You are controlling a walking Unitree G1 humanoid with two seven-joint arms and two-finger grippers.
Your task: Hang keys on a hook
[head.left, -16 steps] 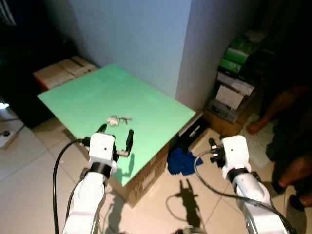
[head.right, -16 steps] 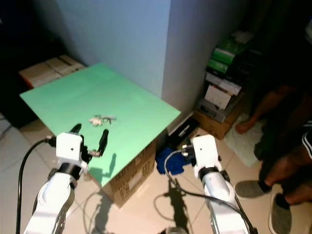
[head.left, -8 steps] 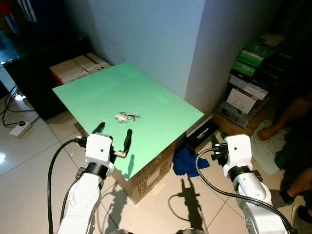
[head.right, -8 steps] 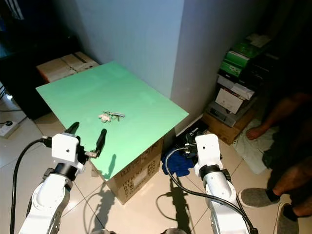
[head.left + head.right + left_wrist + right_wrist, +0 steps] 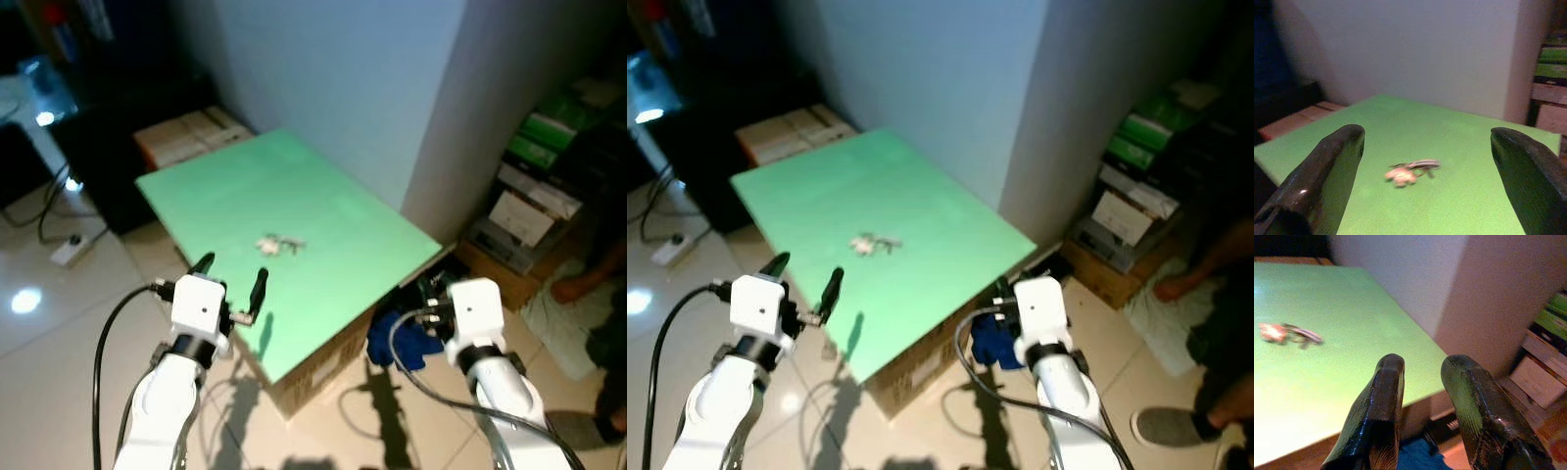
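Though box print blurs unreadably, keys [image 5: 279, 243] lie beyond left tool [image 5: 231, 278].

The scene is dim and soft, slightly blurred all over. Light falls brightest on the flat mint-green tabletop [image 5: 294, 225] and glares in spots off the glossy pale floor tiles [image 5: 24, 300] at near left. Far left and far right sink into deep shadow. Arm shadows stretch across the near floor.
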